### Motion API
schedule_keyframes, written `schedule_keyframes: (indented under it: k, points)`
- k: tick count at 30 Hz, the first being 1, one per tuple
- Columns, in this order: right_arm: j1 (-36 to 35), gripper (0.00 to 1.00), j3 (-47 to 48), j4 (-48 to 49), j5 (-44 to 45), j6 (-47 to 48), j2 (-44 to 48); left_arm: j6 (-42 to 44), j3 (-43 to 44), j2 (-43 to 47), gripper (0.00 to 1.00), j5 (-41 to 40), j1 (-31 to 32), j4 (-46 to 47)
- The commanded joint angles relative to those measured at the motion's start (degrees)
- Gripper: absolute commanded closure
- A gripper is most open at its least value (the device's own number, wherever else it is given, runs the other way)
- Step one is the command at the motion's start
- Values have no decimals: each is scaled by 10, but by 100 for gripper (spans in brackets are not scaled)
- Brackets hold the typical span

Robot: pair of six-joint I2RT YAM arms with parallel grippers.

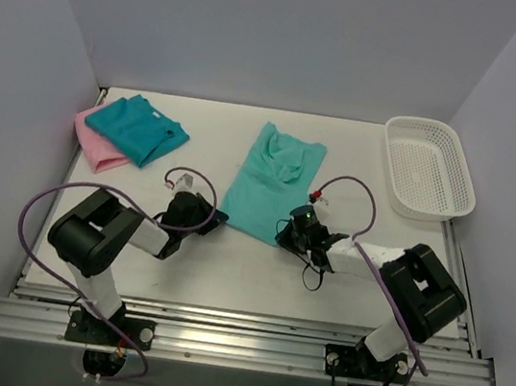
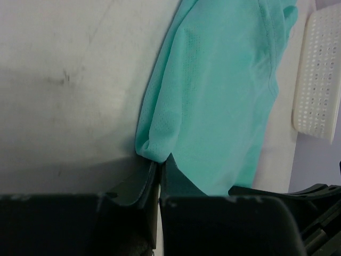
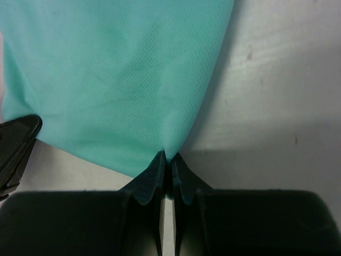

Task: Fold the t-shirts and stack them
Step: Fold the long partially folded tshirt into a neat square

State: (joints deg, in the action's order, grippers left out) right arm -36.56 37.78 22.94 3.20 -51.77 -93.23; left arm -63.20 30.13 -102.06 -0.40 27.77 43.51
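Judging from the tip-only pinch, the sea-green t-shirt point(image 1: 273, 184), clenched by left tool point(image 2: 159, 166) and right tool point(image 3: 168, 158), is liable to slip.

Robot lab cell: plain white walls point(image 1: 282, 32) boxing bench point(image 1: 227, 271); left arm point(image 1: 86, 235), right arm point(image 1: 423, 291) bolted to aluminium extrusion rail point(image 1: 234, 350).

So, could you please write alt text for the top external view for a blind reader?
The left tool and right tool each pinch a near corner of the sea-green t-shirt lying at centre. A teal-blue t-shirt rests folded on a pink t-shirt far left; a white mesh basket sits far right.
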Motion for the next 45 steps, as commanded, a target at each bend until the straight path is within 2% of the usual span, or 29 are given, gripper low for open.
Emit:
schedule_keyframes:
  k: [1,6,9,12,15,18,22,28,36,45]
  points:
    - [-37,100,-37,-112,26,-15,65,1,-54,61,98,-20,26,-51]
    - [-90,100,-75,-177,58,-51,166,-20,-111,188,98,-61,90,-140]
    - [-108,100,-82,-221,75,-69,221,-31,-113,309,98,-108,137,-261]
    - [-124,100,-76,-275,97,-79,268,-38,-94,473,98,-179,181,-441]
    - [-128,100,-58,-312,119,-79,294,-30,-67,569,98,-223,191,-535]
    - [-127,100,-39,-333,143,-68,292,-15,-41,607,98,-244,191,-569]
    - [-112,100,1,-331,158,-40,247,-3,-18,587,98,-259,190,-554]
    - [-89,100,120,-334,169,17,141,17,20,495,98,-262,188,-497]
    - [-43,100,271,-356,169,71,28,61,100,417,97,-261,156,-478]
    - [-14,100,343,-369,152,98,-7,83,139,401,97,-218,96,-459]
